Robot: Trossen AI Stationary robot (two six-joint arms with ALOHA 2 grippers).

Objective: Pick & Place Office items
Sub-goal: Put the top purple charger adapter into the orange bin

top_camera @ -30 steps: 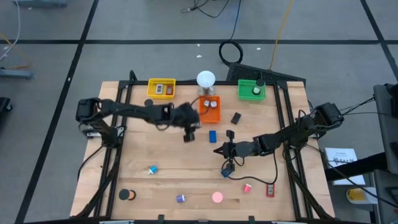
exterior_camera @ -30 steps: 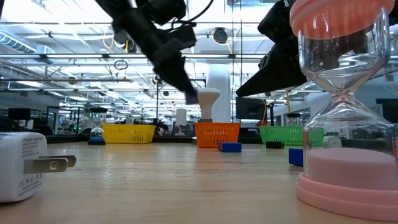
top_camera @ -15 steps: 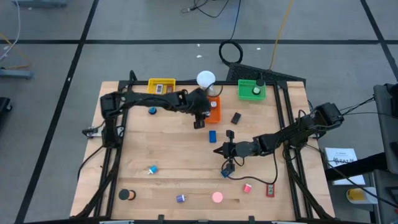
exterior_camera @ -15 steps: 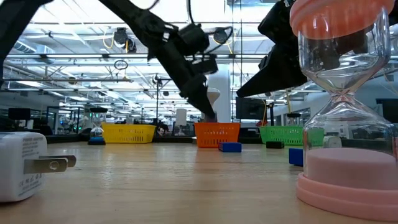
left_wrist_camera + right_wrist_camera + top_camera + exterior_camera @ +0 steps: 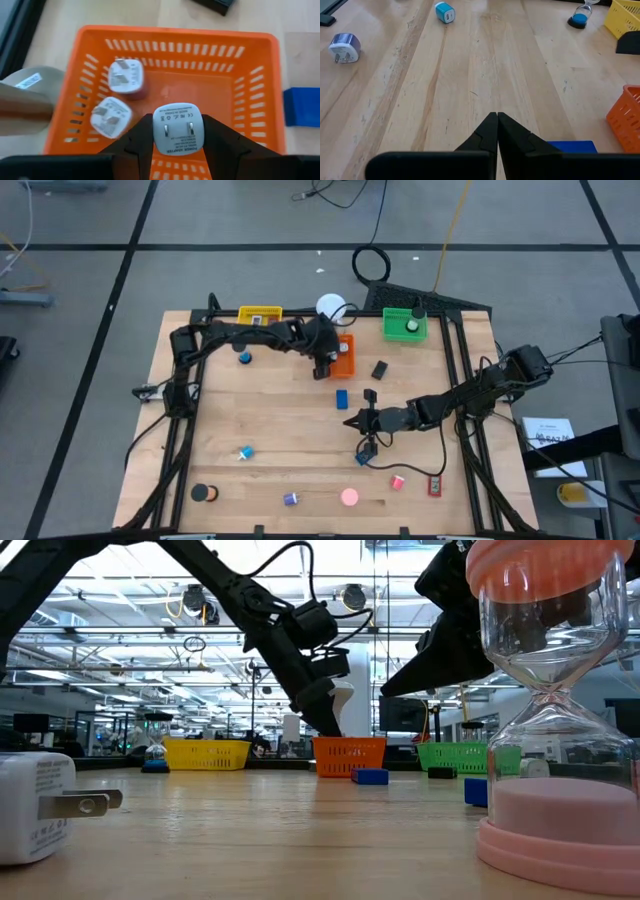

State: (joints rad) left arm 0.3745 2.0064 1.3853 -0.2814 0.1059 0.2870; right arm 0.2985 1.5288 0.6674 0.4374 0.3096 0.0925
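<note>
- A white plug (image 5: pixel 177 127) is being held between the fingers (image 5: pixel 137 147) of the left gripper (image 5: pixel 176 145).
- Just below and past the left gripper, the orange tray (image 5: pixel 250 100) is being hovered over; two more plugs (image 5: pixel 117 95) are lying inside it.
- The dropping step is being done, it seems. Next, the fingers are likely to be opened so the plug falls in.
- Well apart, the right gripper (image 5: pixel 497 131) is being kept pinched shut and empty over the table (image 5: pixel 470 60).
</note>
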